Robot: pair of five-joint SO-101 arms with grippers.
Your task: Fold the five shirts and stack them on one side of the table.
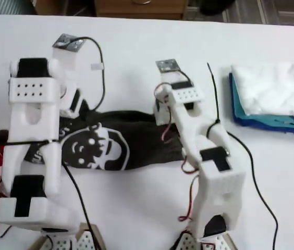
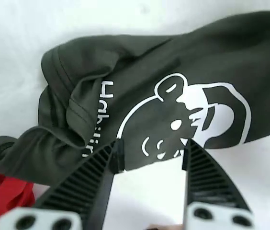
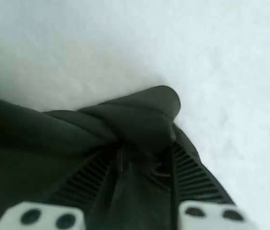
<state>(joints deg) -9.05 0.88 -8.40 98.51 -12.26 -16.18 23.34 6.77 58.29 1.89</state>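
You're running two white printed arms, left arm (image 1: 32, 112) and right arm (image 1: 217, 182). Black servo blocks (image 1: 32, 66) sit in the joints. Black cables (image 1: 103, 67) and thin red wires (image 1: 190, 203) trail along them. Left gripper (image 2: 154, 146): black ribbed fingers (image 2: 94, 175), white base, dark screw holes (image 2: 26, 222).

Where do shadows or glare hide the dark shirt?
High view: even light, table bright, shirt plain. Left wrist view: soft shadow under the open jaws, print shows. Right wrist view: shirt in the jaws near black, folds hard to tell.
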